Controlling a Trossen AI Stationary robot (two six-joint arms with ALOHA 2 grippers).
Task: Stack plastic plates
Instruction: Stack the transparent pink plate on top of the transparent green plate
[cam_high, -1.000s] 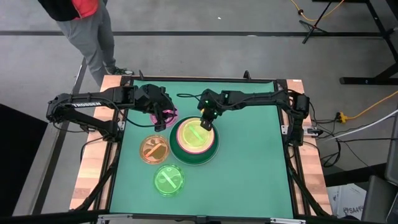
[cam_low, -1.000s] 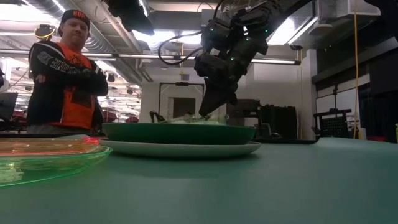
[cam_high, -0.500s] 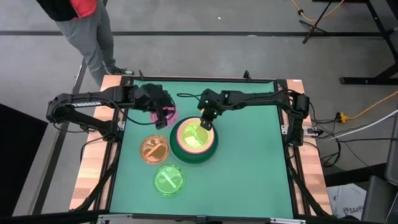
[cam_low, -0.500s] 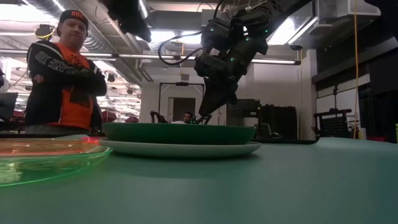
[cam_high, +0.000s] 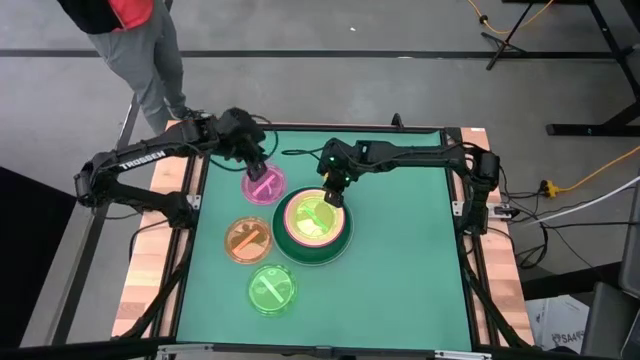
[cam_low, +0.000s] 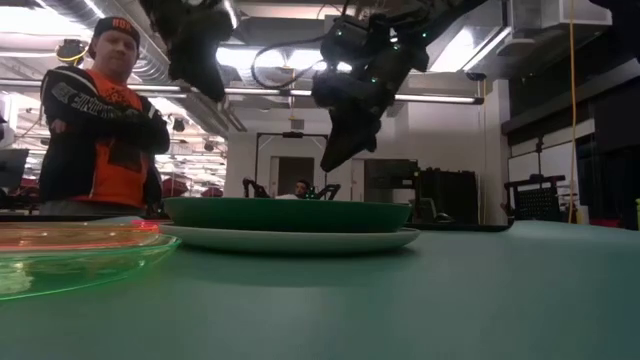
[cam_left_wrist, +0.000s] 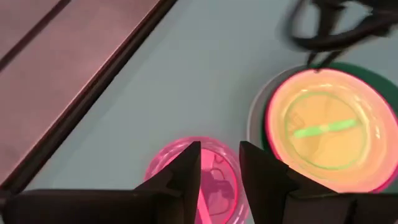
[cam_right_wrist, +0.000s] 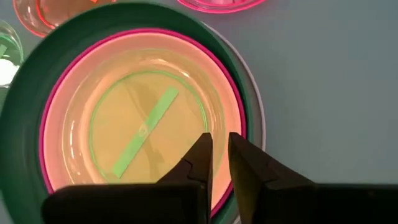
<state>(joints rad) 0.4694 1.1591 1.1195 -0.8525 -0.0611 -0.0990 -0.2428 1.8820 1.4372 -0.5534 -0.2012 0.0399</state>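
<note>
Right pincer (cam_high: 331, 197), nearly closed and empty, hovers over the stack (cam_high: 312, 226); left pincer (cam_high: 258, 167), parted and empty, above translucent pink plate (cam_high: 264, 186), likely next.

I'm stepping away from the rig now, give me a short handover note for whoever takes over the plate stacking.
Left gripper: open, empty, above the pink plate.
Right gripper: nearly shut, empty, raised over the stack's far edge.
Done: a lime plate sits in the stack's hot pink plate, inside the green one.
Left: pink, orange and second lime plate lie singly on the mat.
</note>
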